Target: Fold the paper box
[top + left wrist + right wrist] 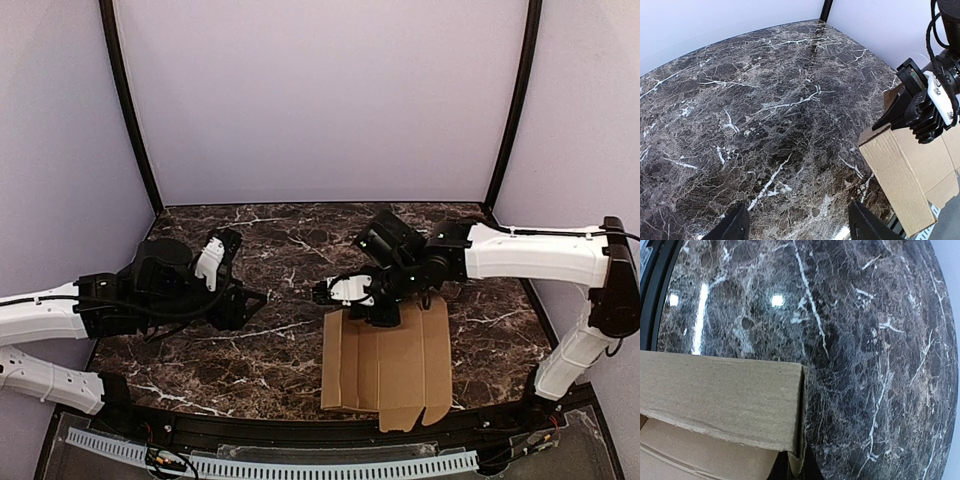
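The paper box [385,365] is plain brown, the table [280,250] dark marble veined white.

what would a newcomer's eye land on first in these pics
The brown paper box, partly folded with a side wall up, stands out against the dark, white-veined marble table, lying near the front edge on the right. The right gripper is shut on the box's far edge, while the left gripper hangs open over bare marble on the left.
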`<state>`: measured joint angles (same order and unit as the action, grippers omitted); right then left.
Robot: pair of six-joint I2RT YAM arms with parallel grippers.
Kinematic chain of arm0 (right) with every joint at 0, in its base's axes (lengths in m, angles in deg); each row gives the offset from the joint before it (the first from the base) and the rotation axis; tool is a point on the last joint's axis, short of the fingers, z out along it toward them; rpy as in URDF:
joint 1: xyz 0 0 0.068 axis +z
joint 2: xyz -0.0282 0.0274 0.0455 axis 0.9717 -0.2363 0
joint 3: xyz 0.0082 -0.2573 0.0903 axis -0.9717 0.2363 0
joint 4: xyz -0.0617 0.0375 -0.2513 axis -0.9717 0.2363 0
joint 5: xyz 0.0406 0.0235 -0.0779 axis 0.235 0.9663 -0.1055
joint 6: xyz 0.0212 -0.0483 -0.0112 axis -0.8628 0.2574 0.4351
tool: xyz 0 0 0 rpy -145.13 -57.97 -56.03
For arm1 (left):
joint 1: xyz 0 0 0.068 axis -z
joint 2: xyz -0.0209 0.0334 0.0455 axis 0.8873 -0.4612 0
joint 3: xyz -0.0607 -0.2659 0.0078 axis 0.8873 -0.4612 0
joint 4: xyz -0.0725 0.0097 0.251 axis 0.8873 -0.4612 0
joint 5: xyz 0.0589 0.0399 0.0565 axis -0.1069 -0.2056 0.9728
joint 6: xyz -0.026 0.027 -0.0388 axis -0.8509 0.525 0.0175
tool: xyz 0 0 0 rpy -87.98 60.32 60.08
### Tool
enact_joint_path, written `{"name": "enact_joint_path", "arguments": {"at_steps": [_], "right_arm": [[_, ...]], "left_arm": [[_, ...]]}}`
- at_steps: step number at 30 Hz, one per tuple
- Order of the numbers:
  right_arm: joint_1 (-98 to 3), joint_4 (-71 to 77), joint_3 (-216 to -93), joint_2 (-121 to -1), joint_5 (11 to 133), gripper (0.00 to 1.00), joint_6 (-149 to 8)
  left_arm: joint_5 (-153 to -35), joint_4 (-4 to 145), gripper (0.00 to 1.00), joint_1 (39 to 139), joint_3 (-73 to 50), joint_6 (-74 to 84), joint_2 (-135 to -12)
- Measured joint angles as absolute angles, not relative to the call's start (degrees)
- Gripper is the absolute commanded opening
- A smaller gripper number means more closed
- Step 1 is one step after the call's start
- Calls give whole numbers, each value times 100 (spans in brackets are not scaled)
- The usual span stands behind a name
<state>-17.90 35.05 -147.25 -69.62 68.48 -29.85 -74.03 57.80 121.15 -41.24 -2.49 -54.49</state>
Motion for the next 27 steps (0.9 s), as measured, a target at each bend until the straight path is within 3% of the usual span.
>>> {"name": "enact_joint_path", "arguments": {"at_steps": [9,25,27], "right_arm": [[-1796,6280,-16321,-8414,5996,0,-2620],[-1761,7378,-18002,-10173,5025,0,-2297],[-1750,7386,-18089,-10252,4979,8,-2266]], "left_arm": [[-7414,5673,68,12115,-4284,-190,-5119],[-7429,5488,69,12115,-4559,-190,-4678],[-7429,5490,69,12115,-4590,-194,-4630]]}}
